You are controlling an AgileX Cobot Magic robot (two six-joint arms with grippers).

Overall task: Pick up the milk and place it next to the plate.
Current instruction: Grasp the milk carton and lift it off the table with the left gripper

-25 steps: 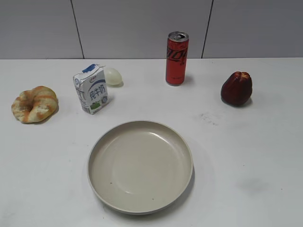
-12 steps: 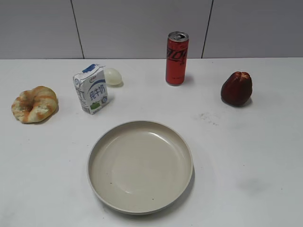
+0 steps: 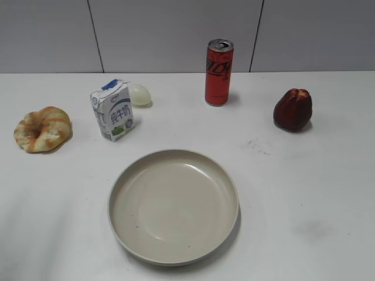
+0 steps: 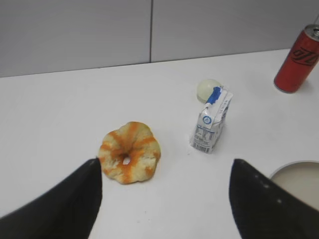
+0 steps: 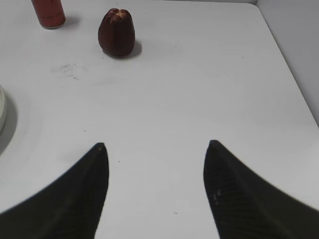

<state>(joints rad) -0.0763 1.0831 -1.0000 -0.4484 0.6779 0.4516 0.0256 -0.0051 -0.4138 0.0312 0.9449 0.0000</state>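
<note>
The milk (image 3: 113,110) is a small white carton with a blue top. It stands upright on the white table, left of centre, behind the plate. It also shows in the left wrist view (image 4: 211,121). The plate (image 3: 173,205) is a large beige dish at the front centre; its rim shows in the left wrist view (image 4: 299,169). My left gripper (image 4: 164,169) is open and empty, short of the milk. My right gripper (image 5: 155,147) is open and empty over bare table on the right. Neither gripper shows in the exterior view.
A ring-shaped bread (image 3: 43,129) lies left of the milk. A pale egg (image 3: 139,94) lies right behind the milk. A red soda can (image 3: 219,72) stands at the back centre. A dark red fruit (image 3: 293,109) sits at the right.
</note>
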